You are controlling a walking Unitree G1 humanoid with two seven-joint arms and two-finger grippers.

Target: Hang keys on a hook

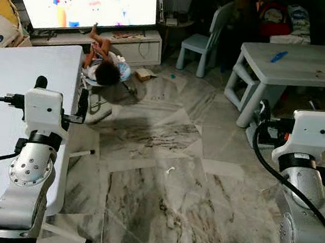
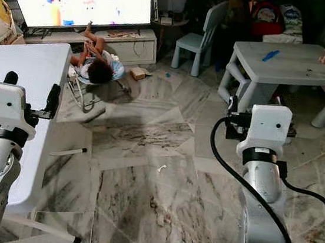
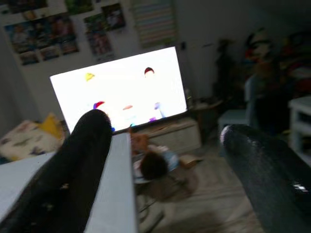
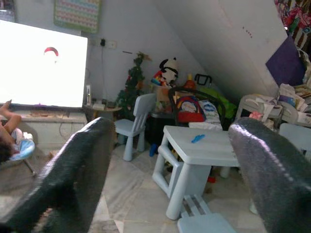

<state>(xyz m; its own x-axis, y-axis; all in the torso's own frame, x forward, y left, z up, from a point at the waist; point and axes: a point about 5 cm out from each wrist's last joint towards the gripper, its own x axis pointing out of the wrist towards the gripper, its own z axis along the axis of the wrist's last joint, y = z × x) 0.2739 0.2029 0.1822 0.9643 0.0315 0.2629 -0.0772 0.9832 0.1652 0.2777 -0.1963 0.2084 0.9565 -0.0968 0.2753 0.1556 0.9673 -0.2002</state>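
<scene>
Both the left pincer (image 3: 160,160) and right pincer (image 4: 170,160) stand apart, empty; the robot should first locate keys, steering past the child in the bouncer seat.

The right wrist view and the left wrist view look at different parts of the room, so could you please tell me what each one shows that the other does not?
The right wrist view alone shows a blue object lying on the pale blue table. The left wrist view alone shows a yellow cushion. Both share the bright television, a child lying back in a bouncer seat, a pale blue chair, and open gripper fingers.
</scene>
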